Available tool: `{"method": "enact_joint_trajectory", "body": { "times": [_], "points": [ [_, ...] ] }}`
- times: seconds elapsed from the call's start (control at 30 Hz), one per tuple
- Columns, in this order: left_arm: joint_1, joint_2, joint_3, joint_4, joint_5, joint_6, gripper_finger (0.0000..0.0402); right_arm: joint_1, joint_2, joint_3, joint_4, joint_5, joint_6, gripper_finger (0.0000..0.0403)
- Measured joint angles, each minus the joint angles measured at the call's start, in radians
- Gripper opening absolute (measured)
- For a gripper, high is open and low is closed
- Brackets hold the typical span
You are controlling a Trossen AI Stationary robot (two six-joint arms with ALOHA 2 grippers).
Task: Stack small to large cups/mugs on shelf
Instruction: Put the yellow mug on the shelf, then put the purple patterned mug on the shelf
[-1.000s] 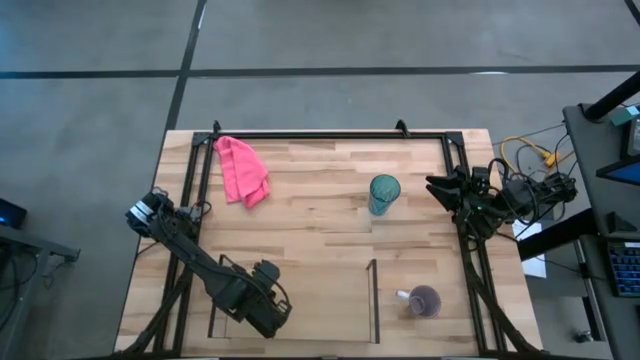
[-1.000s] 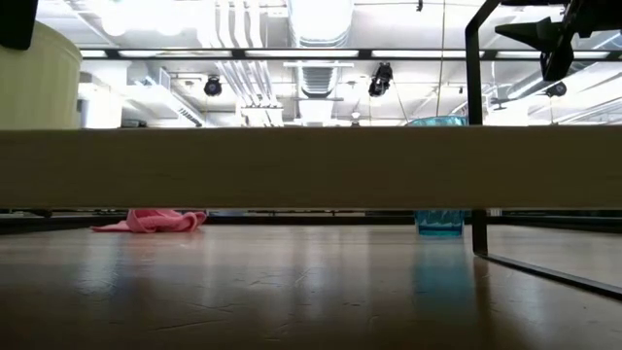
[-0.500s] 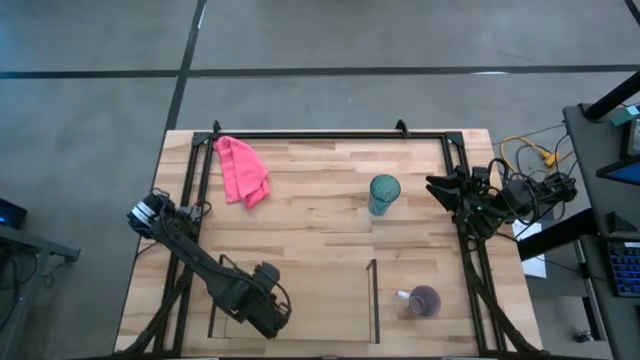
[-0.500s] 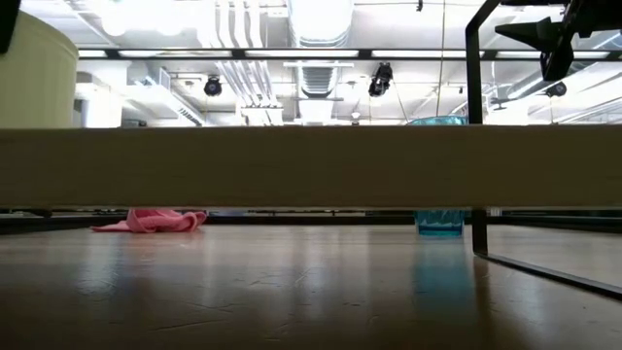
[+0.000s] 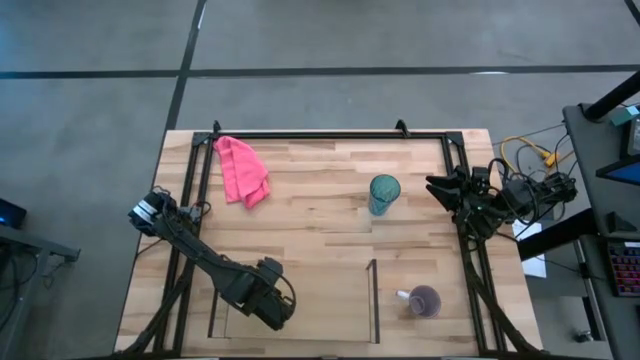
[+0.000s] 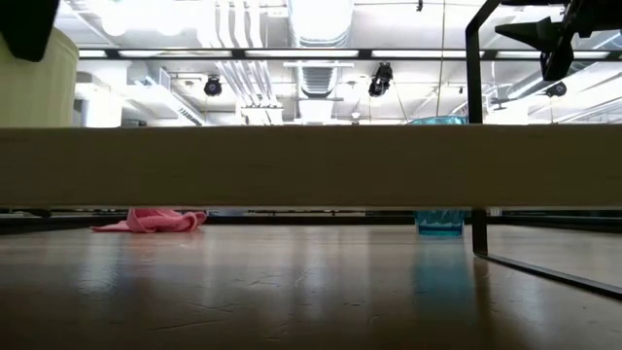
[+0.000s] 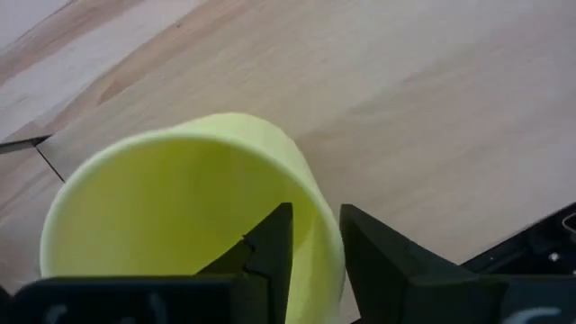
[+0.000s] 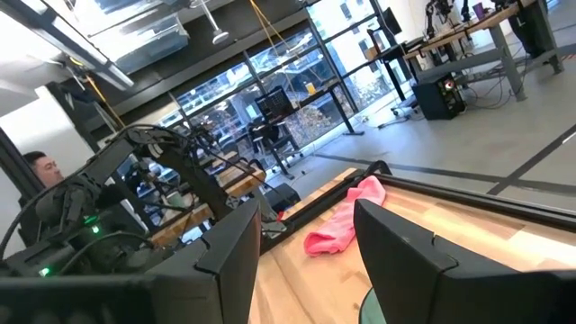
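1. Left gripper [image 7: 310, 247] at the surface's [image 5: 320, 240] seven o'clock, jaws parted around the yellow mug's [image 7: 180, 207] rim, within the shelf [image 5: 372, 300].
2. Right gripper [image 5: 436, 186] waits at three o'clock, jaws apart.
3. Teal tumbler [image 5: 383, 193] stands toward one o'clock; purple mug [image 5: 424, 300] at five.

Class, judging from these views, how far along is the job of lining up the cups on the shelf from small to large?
Done: nothing looks finished.
In hand: the left gripper is letting go of the yellow mug's rim, over the shelf at its left end.
Left: the purple mug sits outside the shelf's right panel, the teal tumbler stands mid-table, and the right gripper waits open at the table's right edge.
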Motion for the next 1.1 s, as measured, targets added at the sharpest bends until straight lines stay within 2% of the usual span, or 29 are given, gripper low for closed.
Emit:
{"method": "enact_joint_trajectory", "body": {
  "times": [0.4, 0.53, 0.83, 0.93, 1.1],
  "points": [
    [0.003, -0.003, 0.084, -0.026, 0.011, 0.000, 0.0082, 0.000, 0.000, 0.000, 0.000, 0.000, 0.000, 0.0176],
    [0.005, -0.003, 0.108, -0.094, 0.059, -0.003, 0.0082, 0.000, 0.000, 0.000, 0.000, 0.000, 0.000, 0.0176],
    [0.023, -0.004, 0.231, -0.221, 0.064, 0.002, 0.0082, 0.000, 0.000, 0.000, 0.000, 0.000, 0.000, 0.0176],
    [0.041, -0.004, 0.278, -0.224, 0.017, 0.024, 0.0082, 0.000, 0.000, 0.000, -0.001, 0.000, 0.000, 0.0176],
    [0.092, -0.005, 0.356, -0.206, -0.120, 0.171, 0.0082, 0.000, 0.000, 0.000, -0.001, 0.000, 0.000, 0.0176]
  ]
}}
